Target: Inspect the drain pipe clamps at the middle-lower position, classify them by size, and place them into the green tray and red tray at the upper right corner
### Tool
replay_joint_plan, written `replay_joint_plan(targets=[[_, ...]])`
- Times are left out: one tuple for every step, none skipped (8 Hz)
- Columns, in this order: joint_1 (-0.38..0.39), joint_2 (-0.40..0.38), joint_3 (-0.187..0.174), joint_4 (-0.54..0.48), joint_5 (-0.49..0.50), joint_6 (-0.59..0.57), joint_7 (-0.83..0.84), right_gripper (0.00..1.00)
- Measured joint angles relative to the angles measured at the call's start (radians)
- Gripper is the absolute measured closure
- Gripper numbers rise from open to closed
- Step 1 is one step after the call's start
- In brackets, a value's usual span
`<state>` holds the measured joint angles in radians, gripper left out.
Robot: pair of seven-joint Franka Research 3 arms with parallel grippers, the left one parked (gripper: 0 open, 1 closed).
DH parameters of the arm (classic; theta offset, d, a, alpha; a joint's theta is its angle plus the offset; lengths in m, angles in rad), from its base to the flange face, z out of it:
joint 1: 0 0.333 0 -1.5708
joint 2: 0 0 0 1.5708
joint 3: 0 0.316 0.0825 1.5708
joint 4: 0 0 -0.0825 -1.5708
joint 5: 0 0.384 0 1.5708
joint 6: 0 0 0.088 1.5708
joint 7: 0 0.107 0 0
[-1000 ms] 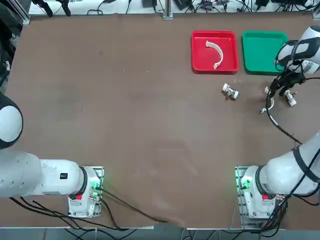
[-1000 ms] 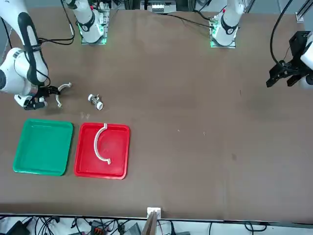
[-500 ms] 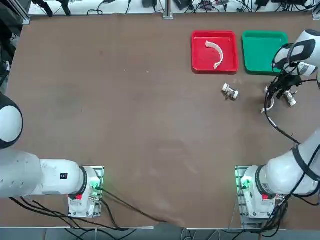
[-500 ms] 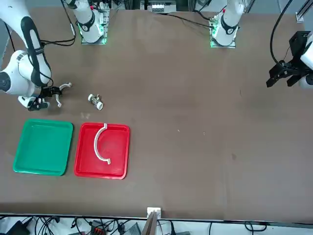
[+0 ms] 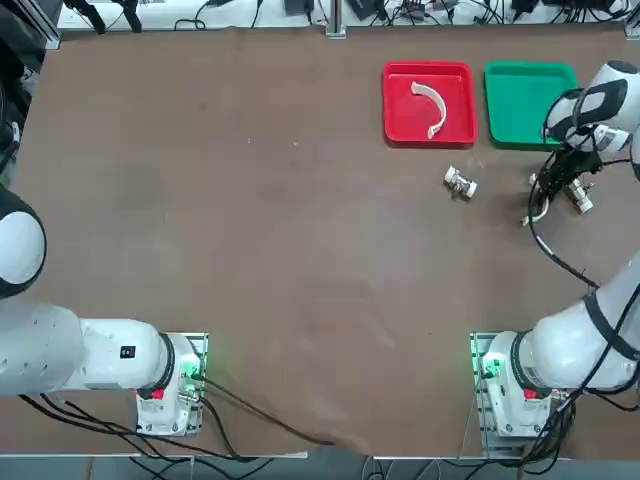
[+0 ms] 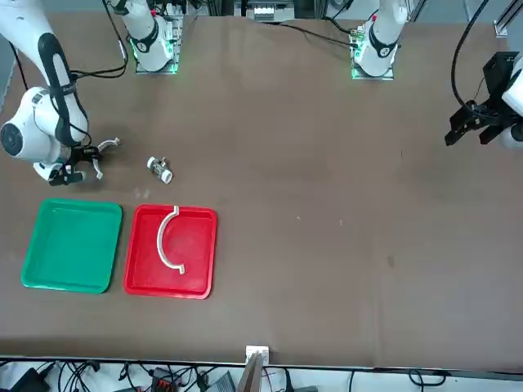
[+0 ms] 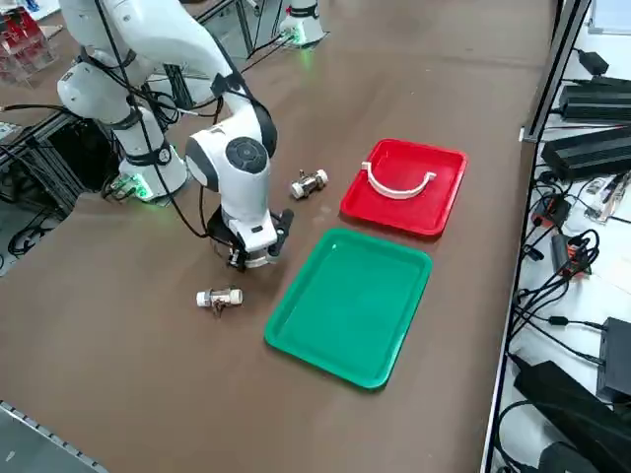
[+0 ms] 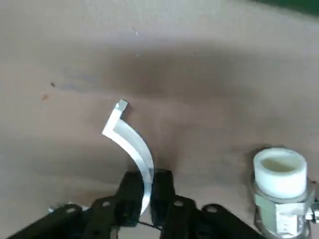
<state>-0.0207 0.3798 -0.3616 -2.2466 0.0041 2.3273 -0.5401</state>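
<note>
The smaller white drain pipe clamp point(image 8: 133, 143) is pinched near its middle between the fingers of my right gripper point(image 8: 147, 181), which is shut on it. That gripper point(image 5: 548, 192) hangs low over the table just short of the green tray point(image 5: 525, 100), and the clamp point(image 6: 105, 149) sticks out sideways from it. The green tray point(image 7: 350, 305) has nothing in it. The larger white clamp point(image 5: 430, 105) lies inside the red tray point(image 5: 400, 128), beside the green one. From the right side, the gripper point(image 7: 251, 258) hides the held clamp.
Two small silver-white metal fittings lie on the table. One fitting point(image 5: 460, 182) sits in front of the red tray point(image 7: 434, 212), the other fitting point(image 8: 280, 181) right beside my gripper. The table's right edge is close by.
The right arm's wrist has shifted slightly, while the gripper and the small clamp in it stay almost where they were. The trays and fittings have not moved.
</note>
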Motion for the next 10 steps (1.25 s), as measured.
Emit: replay_joint_plan(targets=[[0.002,-0.001,0.002,0.018,0.0,-0.003,0.0,0.95],[0.009,-0.002,0.005,0.062,0.0,-0.041,-0.001,0.95],[0.022,-0.007,0.006,0.139,0.0,-0.126,-0.001,0.95],[0.034,-0.008,0.008,0.241,0.0,-0.204,-0.001,0.95],[0.045,-0.002,0.01,0.345,0.0,-0.248,-0.001,0.95],[0.05,0.029,0.014,0.445,0.004,-0.267,-0.001,0.95],[0.051,0.097,0.02,0.545,0.021,-0.27,0.0,0.95],[0.05,0.198,0.021,0.659,0.053,-0.263,0.0,0.95],[0.047,0.307,0.021,0.776,0.077,-0.256,0.0,0.95],[0.039,0.406,0.02,0.877,0.089,-0.25,0.002,0.95]])
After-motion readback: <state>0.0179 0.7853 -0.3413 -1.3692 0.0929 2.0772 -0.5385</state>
